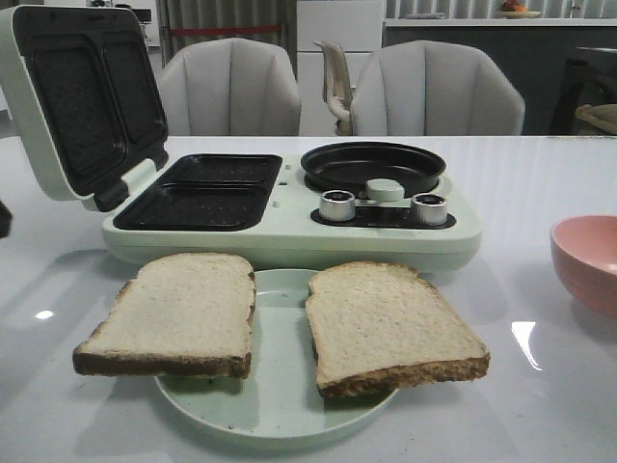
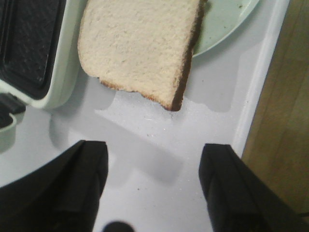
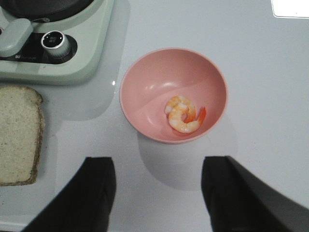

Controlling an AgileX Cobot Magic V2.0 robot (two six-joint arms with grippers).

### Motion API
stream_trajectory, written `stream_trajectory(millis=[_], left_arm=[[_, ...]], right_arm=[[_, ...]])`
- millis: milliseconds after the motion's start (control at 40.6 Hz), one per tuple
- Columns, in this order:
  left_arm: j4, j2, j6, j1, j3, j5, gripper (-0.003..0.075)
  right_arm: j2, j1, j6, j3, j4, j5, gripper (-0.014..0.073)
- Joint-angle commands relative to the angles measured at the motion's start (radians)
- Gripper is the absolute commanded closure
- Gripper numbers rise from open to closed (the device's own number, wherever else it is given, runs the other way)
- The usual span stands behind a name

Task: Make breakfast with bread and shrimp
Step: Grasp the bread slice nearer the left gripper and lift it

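Two bread slices, a left one (image 1: 174, 313) and a right one (image 1: 390, 325), lie on a pale green plate (image 1: 280, 405) in front of the open breakfast maker (image 1: 289, 217). The left slice also shows in the left wrist view (image 2: 140, 46), overhanging the plate (image 2: 224, 24). My left gripper (image 2: 154, 154) is open and empty above the bare table beside that slice. The shrimp (image 3: 182, 115) lies in a pink bowl (image 3: 145, 82), whose rim also shows in the front view (image 1: 588, 262). My right gripper (image 3: 158, 166) is open and empty just short of the bowl. Of my grippers, only a bit of the left one shows in the front view.
The breakfast maker has its lid (image 1: 82, 96) raised, two dark sandwich trays (image 1: 198, 193), a round black pan (image 1: 374, 166) and two silver knobs (image 1: 337, 205). Two grey chairs (image 1: 231, 87) stand behind the table. The table's edge (image 2: 260, 82) runs close to the left gripper.
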Motion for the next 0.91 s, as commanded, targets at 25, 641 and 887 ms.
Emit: stream_trajectory(millis=[25, 641, 887], left_arm=[[0.28, 0.11, -0.224, -0.074, -0.026, -0.036, 0.0274], [0.564, 0.497, -0.485, -0.001, -0.13, -0.045, 0.0277], [0.563, 0.502, -0.485, 0.004, -0.137, -0.048, 0.0514]], right_arm=[[0.001, -0.002, -0.01, -0.025, -0.002, -0.064, 0.0088], [0.001, -0.002, -0.01, -0.025, -0.002, -0.062, 0.0088], [0.001, -0.002, -0.01, -0.025, -0.002, -0.062, 0.0088]])
